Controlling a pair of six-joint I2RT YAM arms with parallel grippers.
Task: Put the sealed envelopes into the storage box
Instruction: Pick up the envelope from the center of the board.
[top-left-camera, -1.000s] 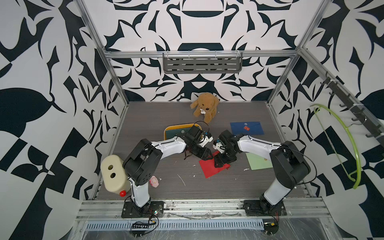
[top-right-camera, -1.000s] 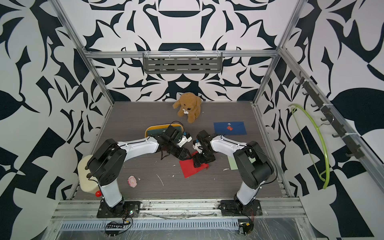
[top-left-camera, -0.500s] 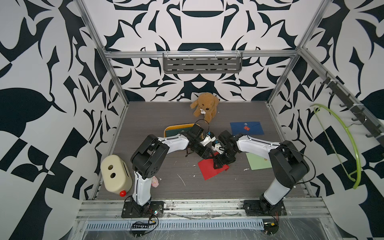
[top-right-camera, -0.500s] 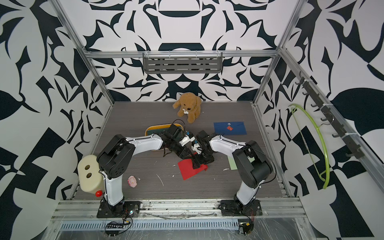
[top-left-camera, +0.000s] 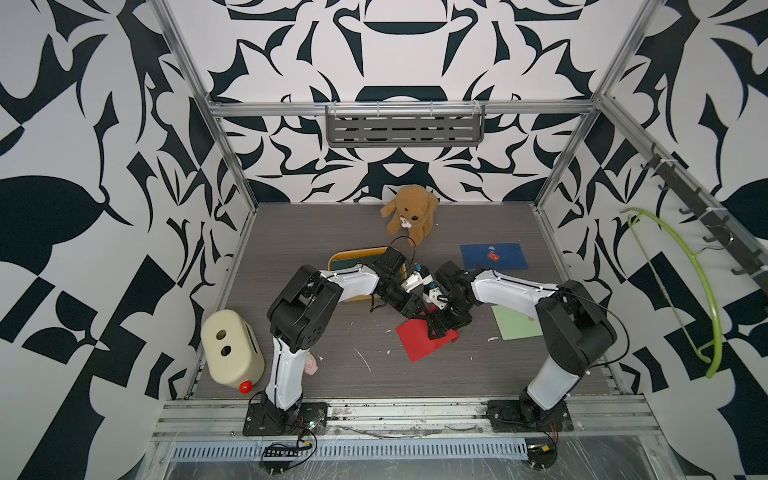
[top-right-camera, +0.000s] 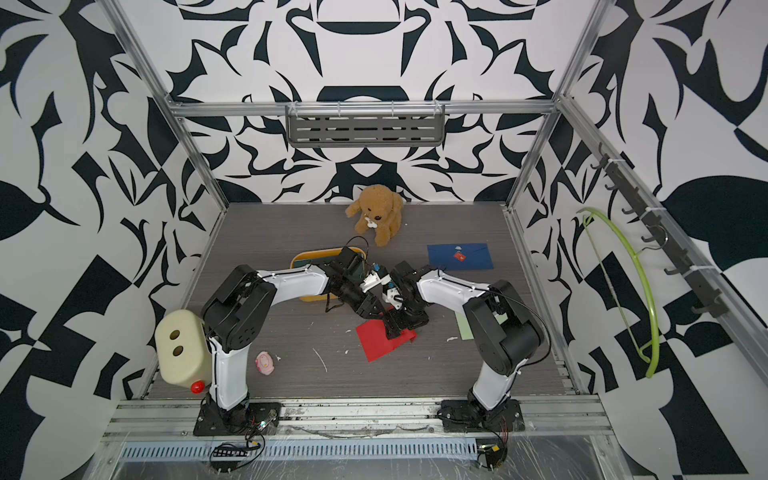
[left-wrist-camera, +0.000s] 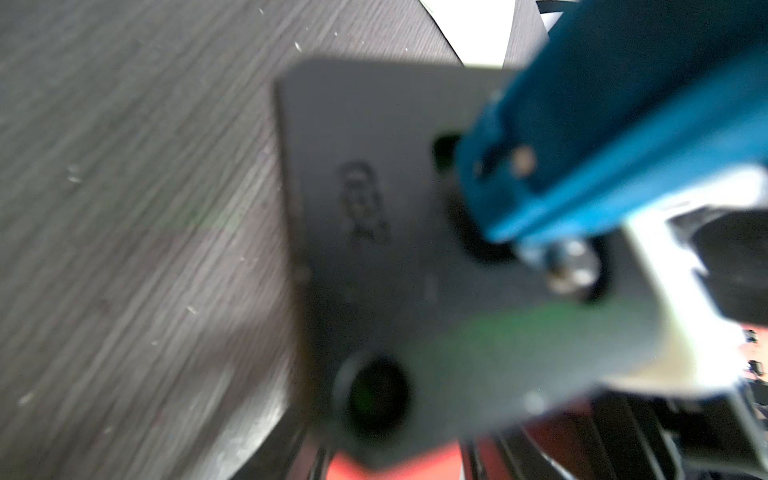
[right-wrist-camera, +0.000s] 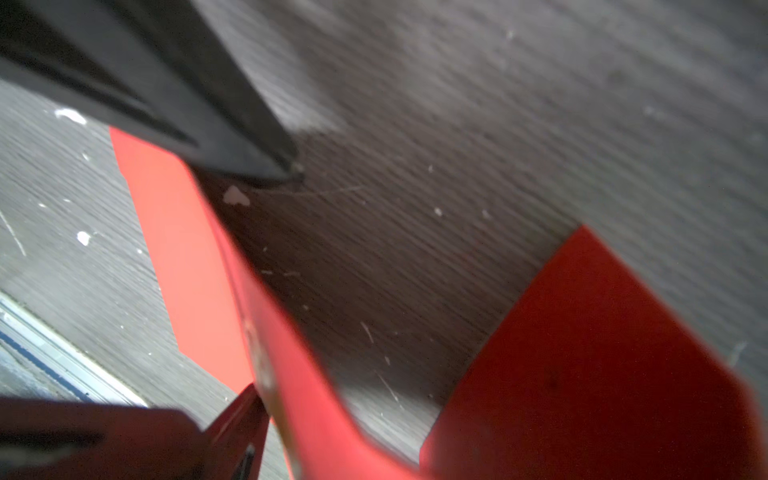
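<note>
A grey wood-grain table (top-left-camera: 316, 232) is shown. A plush dog (top-left-camera: 409, 214) is set at upper centre and a yellow box (top-left-camera: 353, 252) left of centre. A navy envelope (top-left-camera: 492, 257) and a pale green envelope (top-left-camera: 515, 324) are laid at right, a red envelope (top-left-camera: 415, 338) at centre and a cream box (top-left-camera: 230, 347) at lower left.

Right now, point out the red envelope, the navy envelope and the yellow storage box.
red envelope (top-left-camera: 415, 343), in a top view, its flat face
navy envelope (top-left-camera: 478, 257), in a top view, its blue face
yellow storage box (top-left-camera: 355, 252), in a top view, far rim

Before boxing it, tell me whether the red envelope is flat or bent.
Bent. In the right wrist view the red envelope curves up off the table; both top views show one end turned up.
</note>
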